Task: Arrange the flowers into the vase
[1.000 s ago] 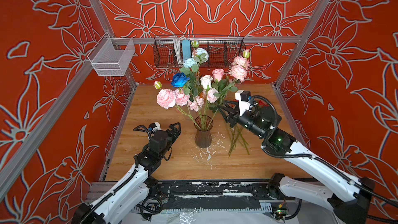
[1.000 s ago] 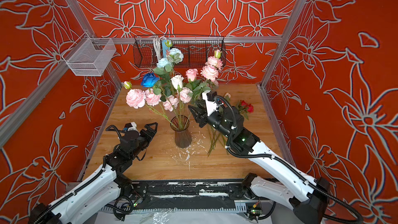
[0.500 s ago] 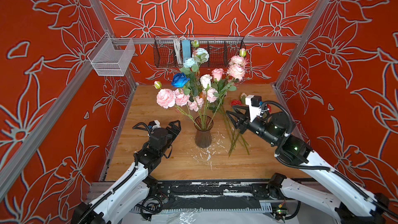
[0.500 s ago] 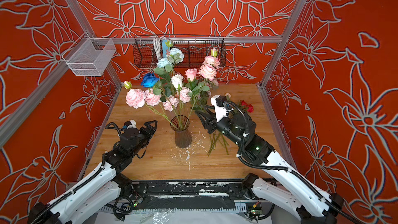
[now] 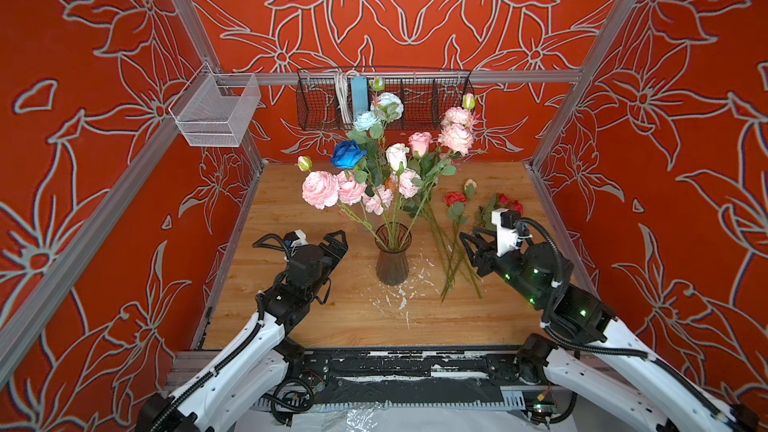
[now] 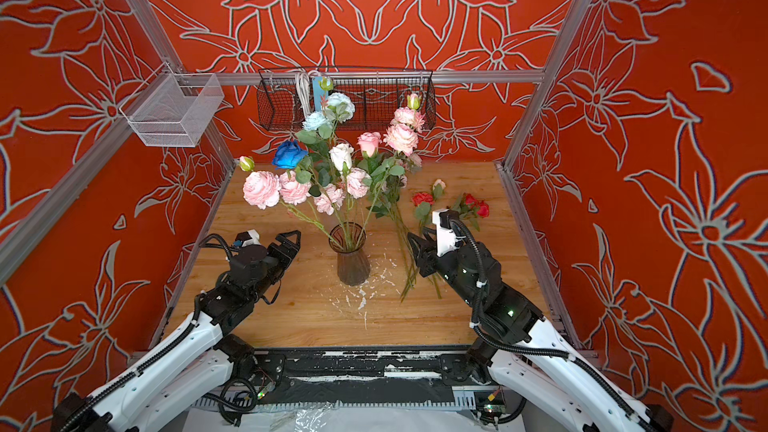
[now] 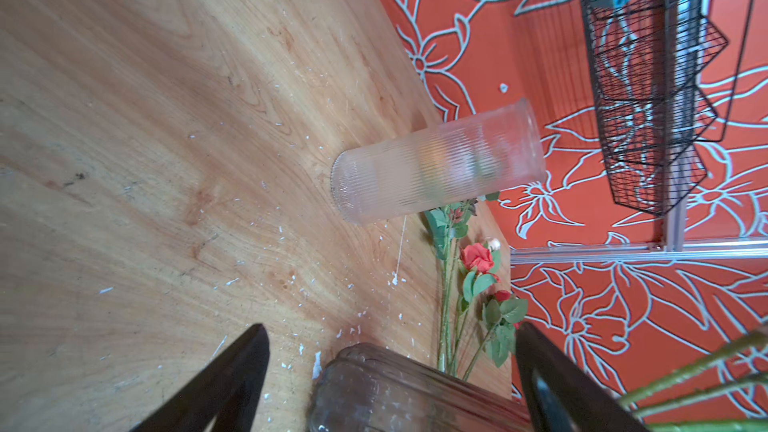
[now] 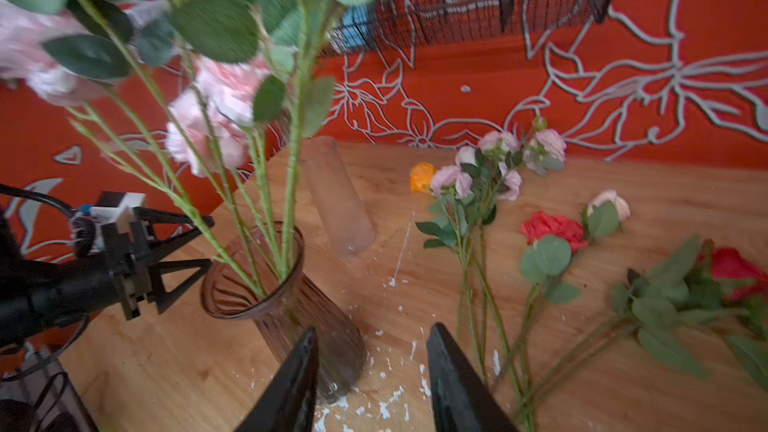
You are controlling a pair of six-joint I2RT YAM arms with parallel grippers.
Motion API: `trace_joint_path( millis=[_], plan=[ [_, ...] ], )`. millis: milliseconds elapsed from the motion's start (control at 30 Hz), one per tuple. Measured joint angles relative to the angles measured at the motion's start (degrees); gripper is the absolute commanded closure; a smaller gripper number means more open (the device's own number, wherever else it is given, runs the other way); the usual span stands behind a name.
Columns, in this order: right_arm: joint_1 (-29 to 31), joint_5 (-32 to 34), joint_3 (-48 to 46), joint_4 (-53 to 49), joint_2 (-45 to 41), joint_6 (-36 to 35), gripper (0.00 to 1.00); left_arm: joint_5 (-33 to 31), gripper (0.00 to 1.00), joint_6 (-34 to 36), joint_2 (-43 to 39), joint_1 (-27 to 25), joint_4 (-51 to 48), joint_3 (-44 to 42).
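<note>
A brown ribbed glass vase (image 5: 392, 261) (image 6: 352, 261) stands mid-table holding several flowers (image 5: 376, 168): pink, white, pale blue and one deep blue. More flowers lie on the wood to its right: red roses (image 5: 455, 199) (image 8: 552, 228), a pale pink sprig (image 8: 498, 168) and an orange bloom (image 8: 422, 176). My left gripper (image 5: 337, 238) (image 7: 392, 367) is open just left of the vase, its fingers pointing toward the vase without touching. Over the loose stems, my right gripper (image 5: 469, 238) (image 8: 374, 351) hangs open and empty, right of the vase.
A clear ribbed glass cylinder (image 7: 436, 164) (image 8: 336, 201) stands behind the brown vase. A black wire basket (image 5: 384, 97) hangs on the back wall and a white mesh basket (image 5: 216, 112) on the left rail. White flecks litter the wooden table (image 5: 316, 317).
My right gripper has drawn back from the stems at the bouquet, moving right and toward the front. The left arm has barely shifted.
</note>
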Motion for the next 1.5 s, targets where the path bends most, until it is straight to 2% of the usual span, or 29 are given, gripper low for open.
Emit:
trace_joint_path(
  millis=[100, 267, 433, 867, 1133, 1367, 1500],
  plan=[
    [-4.17, -2.51, -2.14, 0.2, 2.21, 3.5, 0.56, 0.2, 0.08, -0.04, 0.94, 0.0, 0.04, 0.0],
    [-13.66, -10.4, -7.65, 3.48, 7.41, 11.04, 0.57, 0.39, 0.08, -0.02, 1.86, 0.02, -0.04, 0.33],
    [-16.68, -16.44, -10.97, 7.06, 12.94, 16.48, 0.58, 0.35, 0.08, 0.0, 1.95, 0.02, 0.0, 0.63],
    [-17.11, -22.75, -12.41, 16.61, 25.35, 23.87, 0.61, 0.63, 0.08, 0.0, 4.07, 0.02, 0.15, 0.63],
    [-16.68, -30.32, -12.83, 25.73, 40.39, 28.26, 0.67, 1.27, 0.08, 0.52, 0.59, 0.02, -2.91, 0.63],
    [-9.29, -32.0, -6.88, 29.14, 50.29, 29.03, 0.67, 3.5, 0.09, 5.92, -5.7, 0.02, -10.56, 2.43],
    [-8.17, -32.37, -5.35, 31.8, 54.34, 29.9, 0.68, 4.24, 0.09, 9.42, -8.46, 0.02, -13.73, 4.39]
  ],
)
